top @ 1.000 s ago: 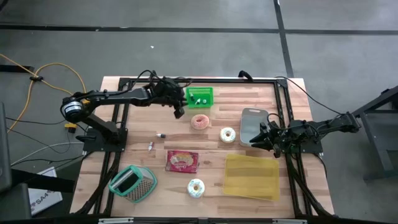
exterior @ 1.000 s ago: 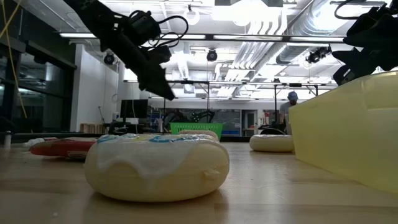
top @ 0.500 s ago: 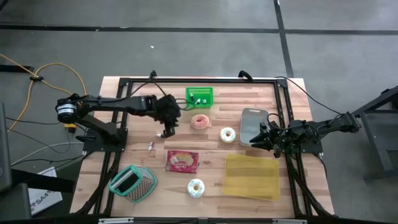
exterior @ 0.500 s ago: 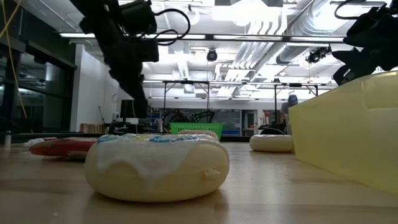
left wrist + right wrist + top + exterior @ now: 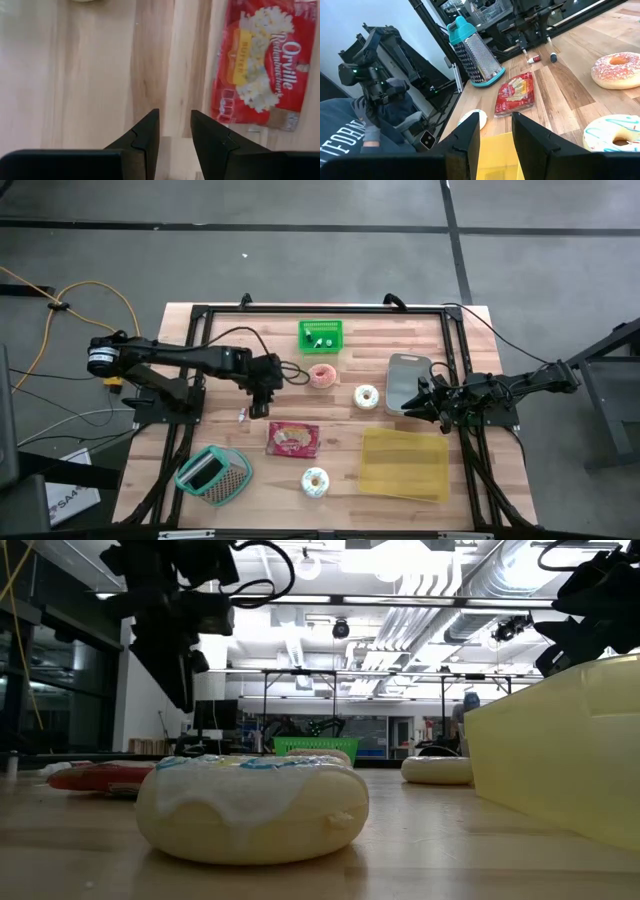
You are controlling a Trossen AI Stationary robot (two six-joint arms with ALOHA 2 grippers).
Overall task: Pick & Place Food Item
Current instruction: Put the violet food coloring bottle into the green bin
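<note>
Above bare wood beside popcorn bag (image 5: 260, 62), left fingers (image 5: 145, 132) apart, empty, right fingers (image 5: 470, 132) apart, idle

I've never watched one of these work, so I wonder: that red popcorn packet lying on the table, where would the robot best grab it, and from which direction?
Probably from straight above, across one of its edges. The popcorn packet lies flat on the table, so there is no side face to pinch. The left gripper is nearest, its fingers apart and pointing down at the bare wood beside the packet, so it could straddle that near edge. This is a judgement, not a certainty.
</note>
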